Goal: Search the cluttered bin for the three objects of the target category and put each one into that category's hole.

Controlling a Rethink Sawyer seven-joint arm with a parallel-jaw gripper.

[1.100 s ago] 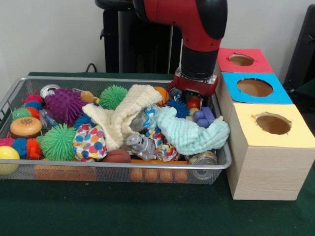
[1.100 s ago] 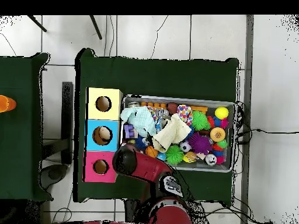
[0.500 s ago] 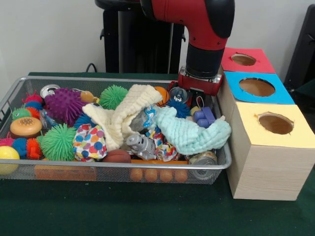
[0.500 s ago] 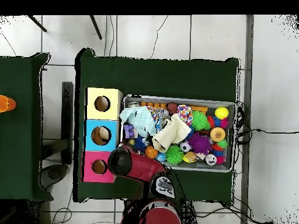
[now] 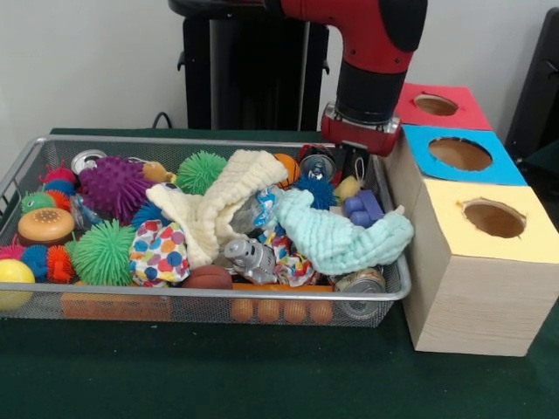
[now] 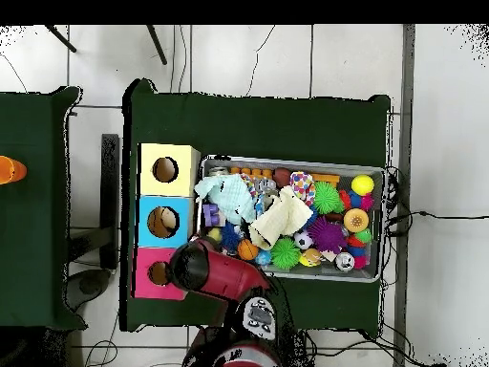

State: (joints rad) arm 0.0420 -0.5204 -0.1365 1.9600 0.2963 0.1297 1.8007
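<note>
Hanging over the upper right corner of the wire bin [image 5: 105,301], the end effector [image 5: 356,160] sat right by the boxes, but honestly I couldn't tell whether it was open or clamped on anything, since the red and black arm [image 5: 376,61] blocked most of it in both views.

Bin was stuffed: a cream cloth [image 5: 218,205] draped across the middle, a mint cloth [image 5: 341,240] to its right, a purple spiky ball [image 5: 113,188] at upper left, a green spiky ball [image 5: 103,253] below it, a yellow ball [image 5: 13,279] at far left, and a polka-dot pouch [image 5: 159,253] near the centre. A blue block [image 5: 362,209] lay just beside the mint cloth, low under the end effector.

Right of the bin stood three boxes in a row touching each other, each with a round hole on top: yellow box [image 5: 489,240] lower right, blue box [image 5: 458,161] behind it, red box [image 5: 437,109] furthest up. Everything sat on the green table [image 5: 262,375].

In the overhead view the arm covered the spot between the red box [image 6: 153,275] and the bin's lower left corner.
</note>
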